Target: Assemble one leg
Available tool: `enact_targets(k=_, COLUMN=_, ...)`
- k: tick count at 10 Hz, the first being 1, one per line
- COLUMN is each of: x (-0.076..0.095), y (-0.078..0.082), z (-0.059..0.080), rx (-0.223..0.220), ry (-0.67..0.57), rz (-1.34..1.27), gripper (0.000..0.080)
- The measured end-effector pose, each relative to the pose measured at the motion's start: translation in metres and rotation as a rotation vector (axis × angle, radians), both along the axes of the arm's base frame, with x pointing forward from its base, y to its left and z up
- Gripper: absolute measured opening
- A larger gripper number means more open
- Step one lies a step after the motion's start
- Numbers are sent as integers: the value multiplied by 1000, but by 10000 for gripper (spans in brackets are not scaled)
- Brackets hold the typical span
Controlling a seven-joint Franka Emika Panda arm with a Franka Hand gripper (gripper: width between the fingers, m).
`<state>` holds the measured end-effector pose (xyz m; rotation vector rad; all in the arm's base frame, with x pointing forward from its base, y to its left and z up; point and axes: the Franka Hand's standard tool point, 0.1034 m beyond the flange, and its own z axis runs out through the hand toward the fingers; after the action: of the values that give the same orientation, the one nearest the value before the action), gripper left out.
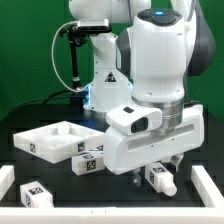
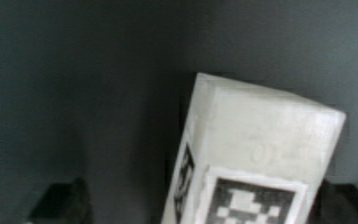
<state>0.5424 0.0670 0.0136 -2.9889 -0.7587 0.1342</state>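
Note:
A leg (image 1: pixel 161 181), a small white oblong block with a black-and-white tag, lies on the black table right under my gripper (image 1: pixel 152 172). In the wrist view the same leg (image 2: pixel 252 140) fills the middle, tilted, with its tag toward the fingers. The dark fingertips (image 2: pixel 55 200) stand on either side of it. A gap shows between one finger and the leg, so the jaws look open around it. The large white tray-like piece (image 1: pixel 52 137) sits at the exterior view's left.
One more leg lies beside the tray piece and another (image 1: pixel 35 193) lies near the front. White blocks stand at the exterior view's left edge (image 1: pixel 5 180) and right edge (image 1: pixel 212 184). A black camera stand (image 1: pixel 72 55) rises at the back.

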Motion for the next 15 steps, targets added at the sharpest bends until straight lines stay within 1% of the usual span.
enact_targets(k=1, x=0, y=0, z=0, rx=0, ry=0, rz=0, gripper=516)
enact_targets(k=2, x=0, y=0, z=0, rx=0, ry=0, rz=0, gripper=376)
enact_targets(k=3, x=0, y=0, z=0, rx=0, ry=0, rz=0, gripper=282)
enact_targets(k=5, x=-1, y=0, z=0, rx=0, ry=0, rz=-5, gripper=282)
enact_targets(k=6, x=-14, y=-4, z=4, rx=-9, ry=7, rz=-46, gripper=282)
enact_targets(k=7, x=-28, y=-9, z=12, rx=-16, ry=15, rz=-49, gripper=282)
enact_targets(k=8, x=-46, y=-13, z=22, rx=-22, ry=8, rz=-69, gripper=282)
enact_targets(k=9, x=-68, y=-14, z=30, rx=-26, ry=-4, rz=-84, gripper=282)
enact_targets(k=10, x=-76, y=-14, z=29, rx=-25, ry=-8, rz=-86, gripper=282)
enact_targets(k=12, x=-74, y=-14, z=28, rx=-24, ry=-7, rz=-84, gripper=282)
enact_targets(k=14, x=-76, y=-16, z=28, rx=-25, ry=-4, rz=-88, gripper=284)
enact_targets(k=15, x=-88, y=-24, z=24, rx=-26, ry=14, rz=-114, gripper=284)
